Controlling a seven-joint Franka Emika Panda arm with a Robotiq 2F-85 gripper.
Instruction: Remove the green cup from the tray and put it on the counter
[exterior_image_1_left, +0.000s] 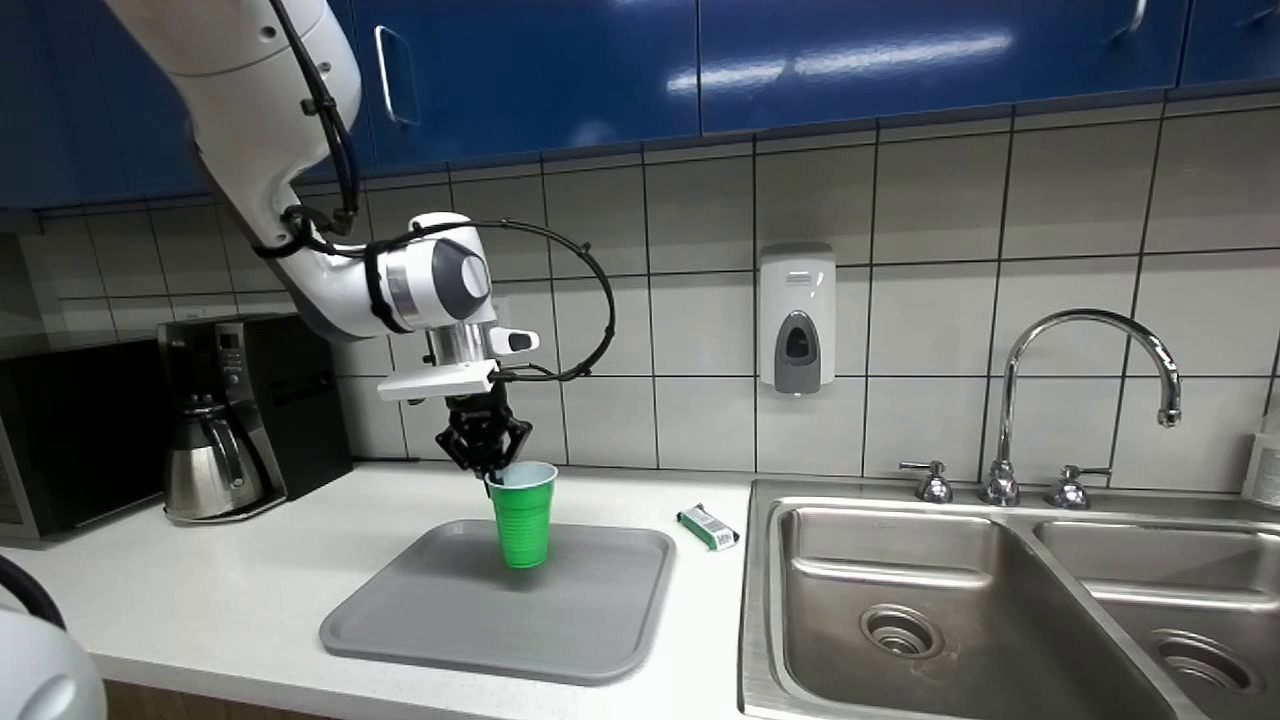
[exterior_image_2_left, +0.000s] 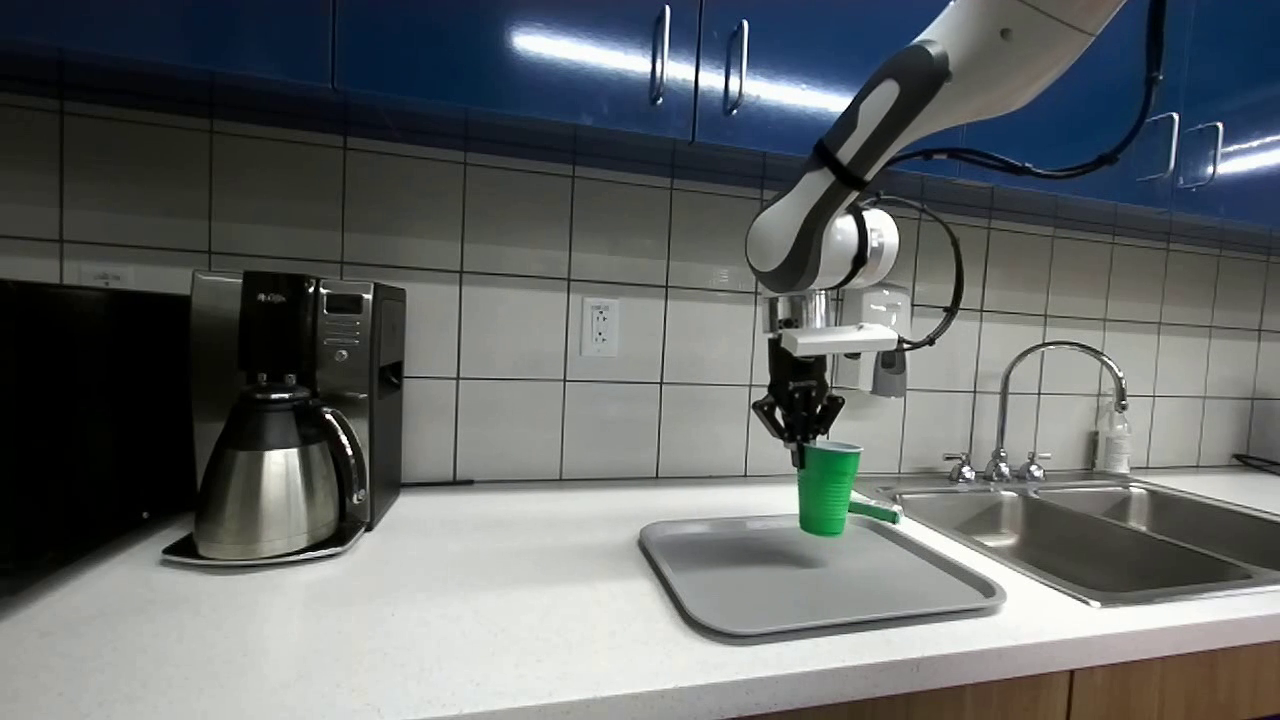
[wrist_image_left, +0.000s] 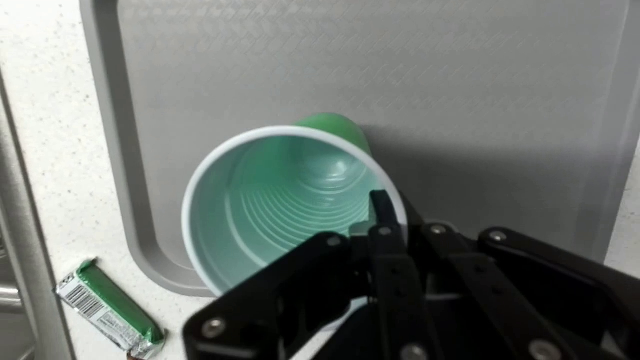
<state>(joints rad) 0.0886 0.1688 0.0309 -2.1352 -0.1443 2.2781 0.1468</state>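
Note:
The green cup (exterior_image_1_left: 524, 528) is upright or nearly so over the back part of the grey tray (exterior_image_1_left: 470, 620); it also shows in an exterior view (exterior_image_2_left: 828, 490). Its base appears a little above the tray (exterior_image_2_left: 820, 600), with a shadow below. My gripper (exterior_image_1_left: 492, 478) is shut on the cup's rim; it also shows in an exterior view (exterior_image_2_left: 800, 455). In the wrist view one fingertip of the gripper (wrist_image_left: 398, 202) is inside the cup (wrist_image_left: 290, 200) and the other is outside its wall, mostly hidden. The white counter (exterior_image_2_left: 500, 600) surrounds the tray.
A green and white wrapped bar (exterior_image_1_left: 708, 527) lies between the tray and the steel sink (exterior_image_1_left: 760, 600). A coffee maker with a steel pot (exterior_image_2_left: 270, 490) stands at the left end. A soap dispenser (exterior_image_1_left: 797, 320) hangs on the tiles. Blue cabinets (exterior_image_2_left: 520, 60) overhang the counter.

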